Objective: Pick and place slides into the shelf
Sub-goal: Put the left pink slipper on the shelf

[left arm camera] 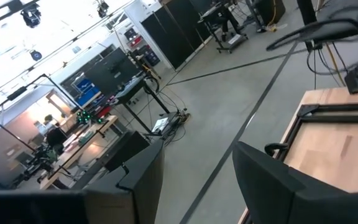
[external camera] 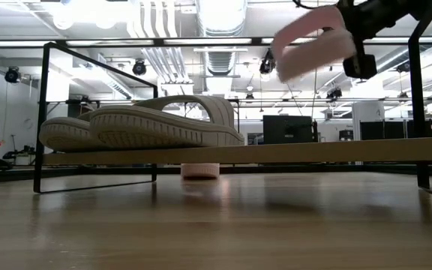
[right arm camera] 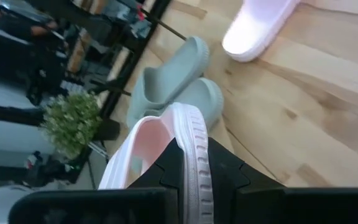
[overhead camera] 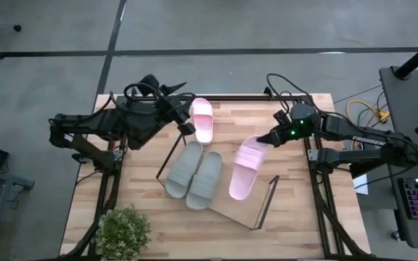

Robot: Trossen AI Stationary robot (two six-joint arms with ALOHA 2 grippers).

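A grey pair of slides (overhead camera: 194,174) lies side by side on the left part of the shelf (overhead camera: 234,210), soles on the board (external camera: 313,152). One pink slide (overhead camera: 203,119) rests flat on the table beyond the shelf. The other pink slide (overhead camera: 244,168) hangs over the shelf's right part, with my right gripper (overhead camera: 265,138) shut on it. My left gripper (overhead camera: 186,119) is raised near the table's far left, pointing level. It is open (left arm camera: 197,180) with nothing between its fingers. My right gripper pinches the pink slide's ribbed edge (right arm camera: 194,149) between its two fingers, at the end nearest the table's right side. The fingers slant down from the right. The slide is lifted clear above the board (external camera: 313,45), tilted, its free end lower and toward the near edge.
Dark wire frames stand at the shelf's short ends (overhead camera: 267,199) (overhead camera: 169,156). A small potted plant (overhead camera: 124,230) sits at the table's near left corner. Bare board shows to the right of the grey pair.
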